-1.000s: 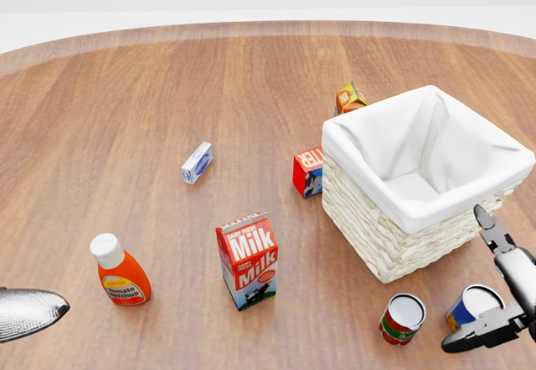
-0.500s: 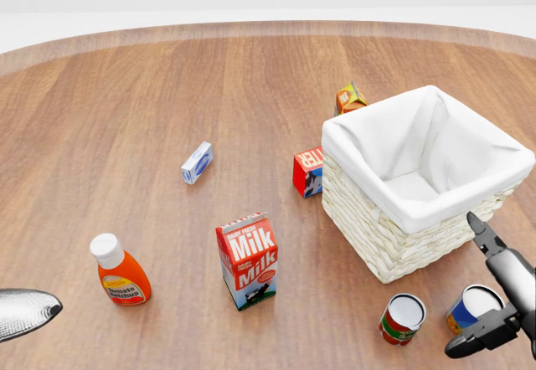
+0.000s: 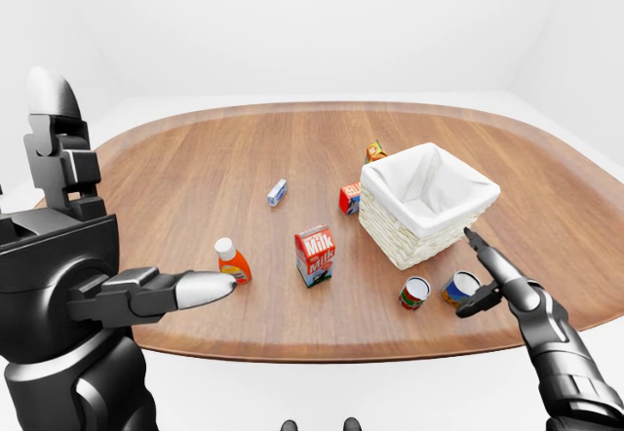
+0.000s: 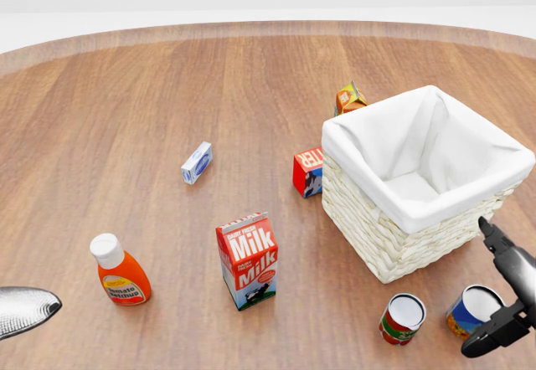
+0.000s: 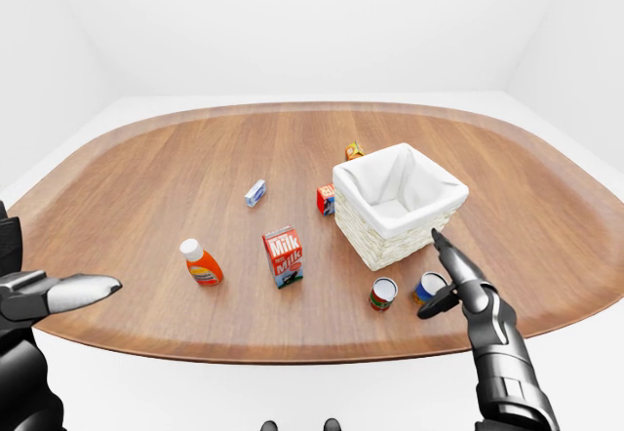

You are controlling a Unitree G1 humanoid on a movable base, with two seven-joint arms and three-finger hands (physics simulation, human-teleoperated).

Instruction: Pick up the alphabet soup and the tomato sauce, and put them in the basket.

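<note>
Right hand [image 4: 501,290] spread open beside the cans

Its fingers splay wide at the blue-labelled can [image 4: 471,310], which stands by the red-labelled can [image 4: 403,318] just below the white-lined basket [image 4: 381,236] (which can is soup I cannot read). The left hand [image 3: 185,289] reaches out flat over the table's [image 4: 126,102] near edge, holding nothing.

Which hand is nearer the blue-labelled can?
Right. The right hand is open right beside the blue-labelled can, on its right; the left hand is far across the table.
</note>
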